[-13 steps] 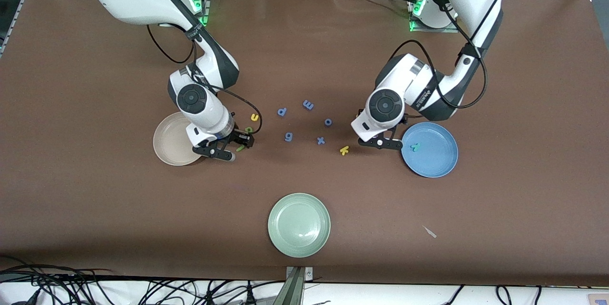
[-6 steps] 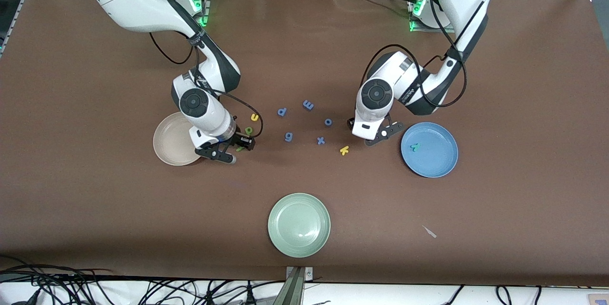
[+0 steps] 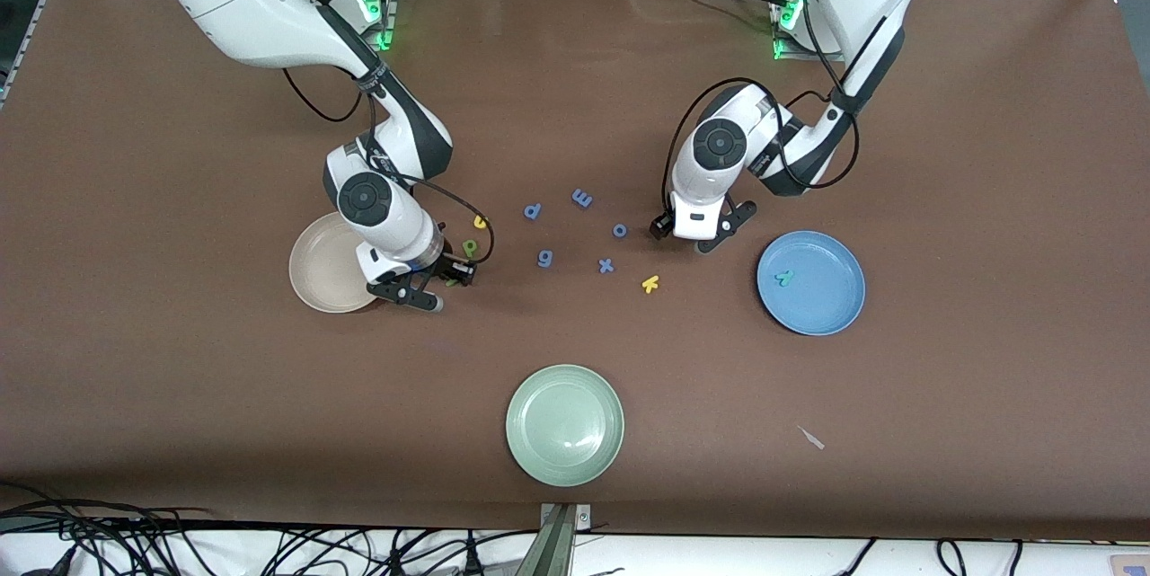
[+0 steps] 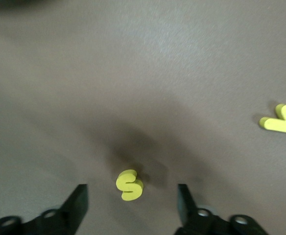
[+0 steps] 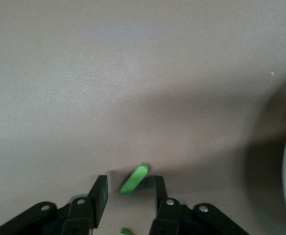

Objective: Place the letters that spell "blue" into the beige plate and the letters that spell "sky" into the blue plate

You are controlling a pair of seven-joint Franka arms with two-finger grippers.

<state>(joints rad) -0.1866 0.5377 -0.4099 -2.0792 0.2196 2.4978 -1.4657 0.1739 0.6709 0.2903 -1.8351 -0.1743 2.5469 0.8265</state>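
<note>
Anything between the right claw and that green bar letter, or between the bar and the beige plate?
Nothing visible. The right claw sits low over the table with the green bar "l" between its open fingers. The beige plate lies right beside it, with only bare table between; the dark green "b" sits off that path.

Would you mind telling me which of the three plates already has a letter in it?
The blue plate, toward the left arm's end of the table: a teal letter lies in it.
</note>
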